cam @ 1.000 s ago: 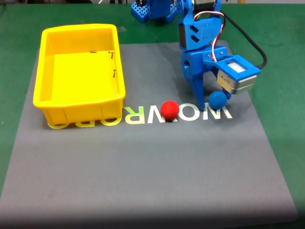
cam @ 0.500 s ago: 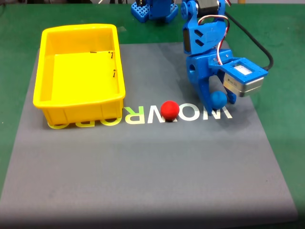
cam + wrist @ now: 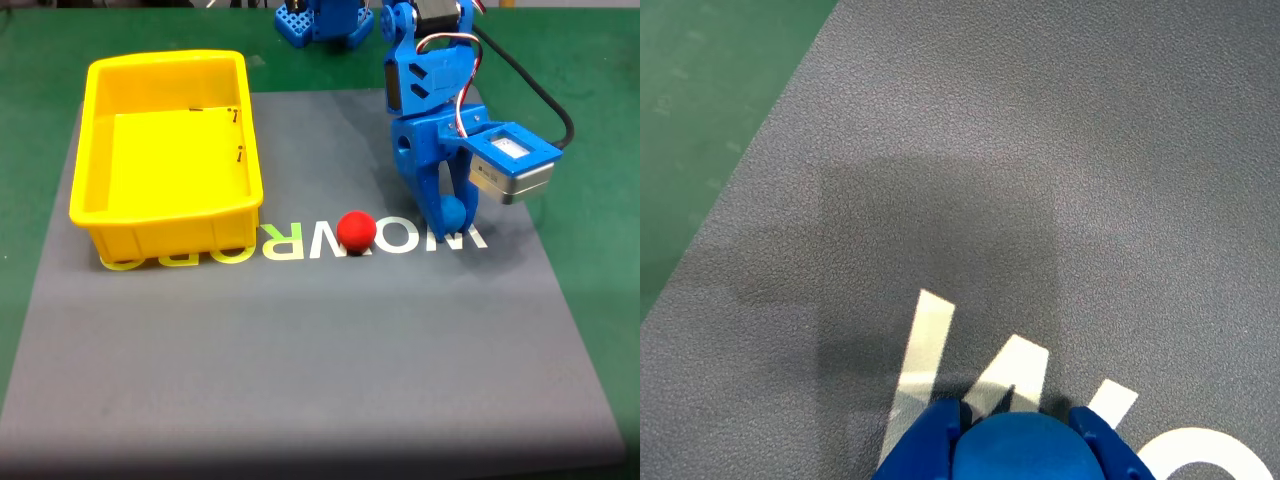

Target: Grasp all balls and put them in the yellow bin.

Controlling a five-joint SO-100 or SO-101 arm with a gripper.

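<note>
In the fixed view the blue claw points down at the grey mat, closed around the blue ball, which sits between its fingers right over the white lettering. The wrist view shows the same ball pinched between both blue fingertips at the bottom edge. The red ball lies on the lettering, near the claw's left in the fixed view. The yellow bin stands at the mat's left edge, well apart from both balls, on the mat itself.
</note>
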